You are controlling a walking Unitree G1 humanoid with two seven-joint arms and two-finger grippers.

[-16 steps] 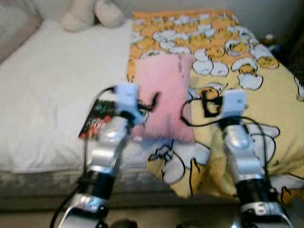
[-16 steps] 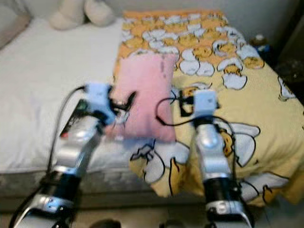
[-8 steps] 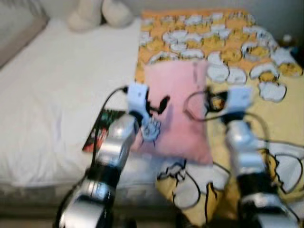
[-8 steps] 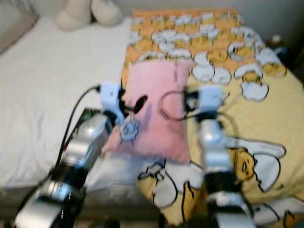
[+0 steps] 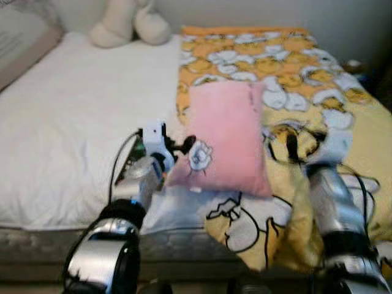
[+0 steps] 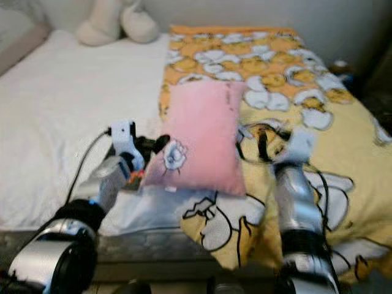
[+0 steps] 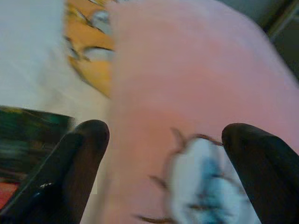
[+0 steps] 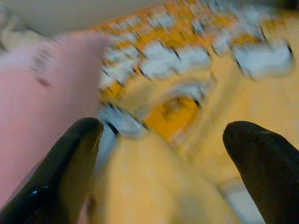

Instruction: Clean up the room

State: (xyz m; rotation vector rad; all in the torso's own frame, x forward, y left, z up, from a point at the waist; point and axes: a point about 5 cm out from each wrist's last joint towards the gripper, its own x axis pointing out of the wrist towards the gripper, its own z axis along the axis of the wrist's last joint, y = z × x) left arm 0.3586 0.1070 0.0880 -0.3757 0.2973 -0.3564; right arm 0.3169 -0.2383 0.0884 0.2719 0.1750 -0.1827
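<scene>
The pillow (image 5: 225,136) lies on the bed (image 5: 67,116), straddling the seam where the white sheet meets the blanket (image 5: 306,67), its long axis running from 12 to 6 o'clock in the head views. The left gripper (image 5: 179,146) sits at the pillow's 8 o'clock corner, fingers (image 7: 79,158) spread wide, with the corner and its white patch (image 5: 199,155) between them but nothing yet pinched. The right gripper (image 8: 161,158) is at the pillow's 4 o'clock side, also spread, looking over bunched blanket with the pillow edge beside one finger. The risk from here is a lopsided grab: if the left closes on the soft corner alone, the pillow would likely fold and sag or slip free when lifted. The right could well close on blanket instead of pillow, since the fabric is humped up right under it, and a lift would then drag the blanket off the bed. A book (image 5: 130,165) lies just beside the left gripper at its 8 o'clock, partly behind the wrist; a sweep of that arm could knock it off the bed edge. The wrist views are blurred, so exact contact cannot be judged.
</scene>
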